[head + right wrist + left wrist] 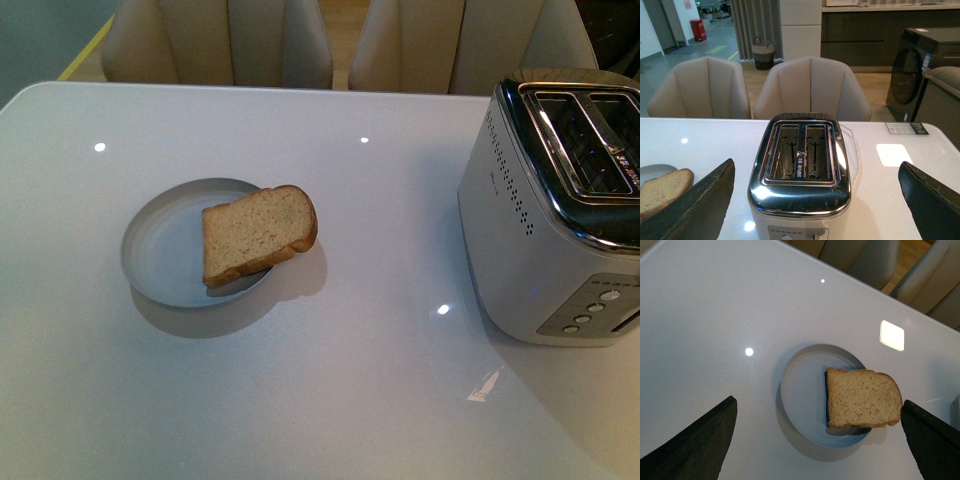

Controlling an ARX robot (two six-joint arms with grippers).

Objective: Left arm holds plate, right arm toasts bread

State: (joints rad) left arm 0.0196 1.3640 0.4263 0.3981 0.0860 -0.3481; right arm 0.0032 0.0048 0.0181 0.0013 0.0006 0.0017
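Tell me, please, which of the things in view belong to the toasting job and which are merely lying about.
Belonging to the job:
- plate
- bread, overhanging the plate's rim
- toaster, both slots empty
- left gripper and right gripper, both open

Just about:
- chairs
- wicker basket
- dark appliance
- printed card

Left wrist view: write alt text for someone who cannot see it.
A slice of brown bread lies on a round pale plate, its rounded end overhanging the rim, on a glossy white table. The left gripper is open, its two dark fingers showing on either side of the plate, touching nothing.
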